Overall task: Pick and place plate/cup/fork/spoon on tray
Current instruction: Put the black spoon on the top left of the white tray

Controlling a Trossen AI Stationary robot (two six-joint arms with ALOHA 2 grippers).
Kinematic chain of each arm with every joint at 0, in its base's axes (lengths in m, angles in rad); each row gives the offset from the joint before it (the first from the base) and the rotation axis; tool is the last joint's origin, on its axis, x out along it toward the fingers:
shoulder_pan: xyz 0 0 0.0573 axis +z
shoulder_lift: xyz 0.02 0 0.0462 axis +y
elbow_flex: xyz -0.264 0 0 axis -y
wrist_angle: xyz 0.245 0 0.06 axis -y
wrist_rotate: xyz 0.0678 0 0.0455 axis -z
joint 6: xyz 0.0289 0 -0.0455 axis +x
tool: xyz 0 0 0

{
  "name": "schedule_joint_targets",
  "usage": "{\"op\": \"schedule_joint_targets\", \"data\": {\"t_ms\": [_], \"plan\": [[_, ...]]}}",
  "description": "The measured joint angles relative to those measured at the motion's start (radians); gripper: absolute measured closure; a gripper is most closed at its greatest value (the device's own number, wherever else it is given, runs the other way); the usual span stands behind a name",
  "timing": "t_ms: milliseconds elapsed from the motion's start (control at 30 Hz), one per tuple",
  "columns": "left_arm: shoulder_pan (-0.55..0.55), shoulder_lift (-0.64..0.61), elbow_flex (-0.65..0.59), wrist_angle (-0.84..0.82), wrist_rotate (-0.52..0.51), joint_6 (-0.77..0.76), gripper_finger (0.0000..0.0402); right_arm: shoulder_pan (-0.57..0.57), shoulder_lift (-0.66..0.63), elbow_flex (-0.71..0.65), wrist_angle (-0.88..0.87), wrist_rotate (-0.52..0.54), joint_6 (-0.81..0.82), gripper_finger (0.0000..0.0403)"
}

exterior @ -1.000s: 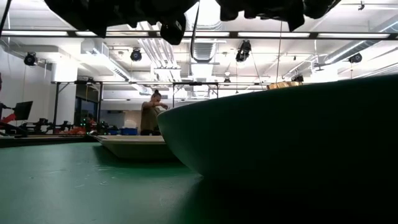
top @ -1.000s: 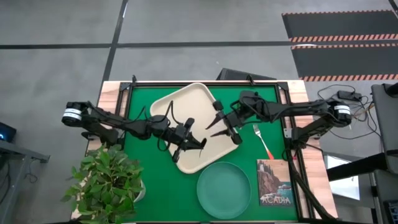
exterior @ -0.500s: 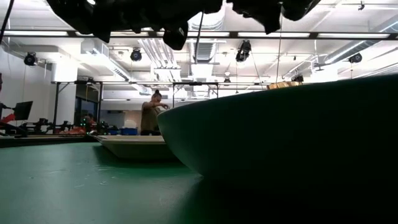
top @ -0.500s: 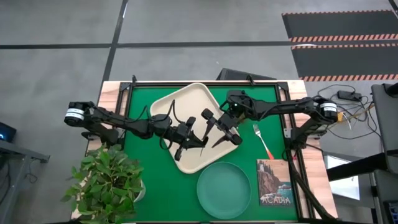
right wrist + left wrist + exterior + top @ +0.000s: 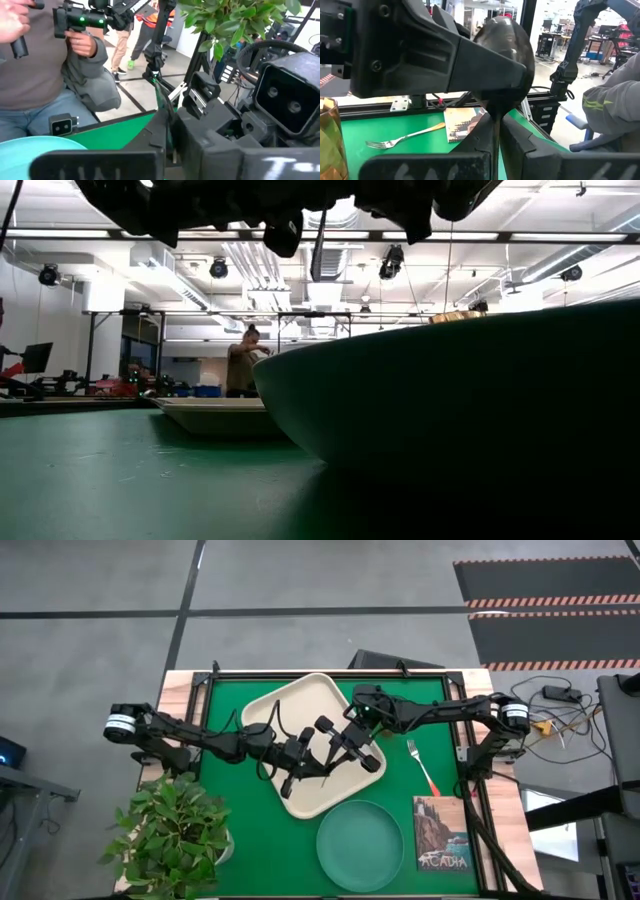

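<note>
My left gripper (image 5: 322, 762) and my right gripper (image 5: 342, 745) meet tip to tip above the cream-white tray (image 5: 285, 700), both shut on the dark metal spoon (image 5: 504, 55). The teal plate (image 5: 360, 845) rests flat on the green mat, near of the tray. The red-handled fork (image 5: 421, 766) lies on the mat right of the tray. The amber cup shows at the edge of the left wrist view (image 5: 329, 140) and above the plate's rim in the low view (image 5: 455, 316); in the high view it is hidden. My left gripper pinches the spoon's thin handle (image 5: 494, 122) between its two fingers, coming about level from the table's left. The spoon sticks out past the fingertips, bowl end away, lifted clear above the tray. My right gripper closes on the spoon's bowl end (image 5: 520, 47), coming from the table's right. One finger (image 5: 465, 60) lies over the bowl's face; the other is hidden behind it. In its own wrist view a thin edge (image 5: 167, 117) runs out between the fingers.
The "Acadia" book (image 5: 441, 834) lies at the near right, a potted plant (image 5: 172, 830) at the near left edge. A seated person (image 5: 45, 75) holding a device is at the table's near side; a grey sleeve (image 5: 612, 100) shows there too.
My right gripper has gone toward the table's left, from the tray's right edge in over the tray, up to my left gripper's fingertips. My left gripper has stayed almost in place above the tray.
</note>
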Motion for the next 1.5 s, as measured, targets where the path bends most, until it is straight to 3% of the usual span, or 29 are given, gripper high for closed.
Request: {"op": "schedule_joint_targets", "data": {"t_ms": [467,567,633,833,967,1200,1367,1500], "plan": [[0.011,-0.004,-0.002,-0.008,-0.088,0.001,0.0324,-0.002,-0.054,-0.005,-0.121,0.009,-0.017,0.0394],[0.018,-0.027,-0.003,-0.042,-0.095,0.007,0.03,-0.01,-0.1,-0.005,-0.224,0.102,-0.064,0.0394],[0.021,-0.055,-0.003,-0.087,-0.137,0.01,0.0286,-0.017,-0.144,-0.005,-0.311,0.217,-0.106,0.0394],[0.021,-0.132,0.0,-0.234,-0.425,0.079,0.0267,-0.028,-0.267,-0.038,-0.466,0.602,-0.148,0.0394],[0.021,-0.136,0.001,-0.235,-0.577,0.123,0.0267,-0.028,-0.341,-0.137,-0.317,0.858,-0.069,0.0394],[0.021,-0.049,0.003,-0.022,-0.703,0.213,0.0267,-0.027,-0.367,-0.396,0.251,1.206,0.167,0.0394],[0.021,0.041,0.009,0.169,-0.774,0.292,0.0267,-0.027,-0.317,-0.491,0.527,1.327,0.248,0.0394],[0.023,0.135,0.042,0.32,-0.794,0.362,0.0267,-0.025,-0.282,-0.494,0.587,1.36,0.267,0.0394]]}}
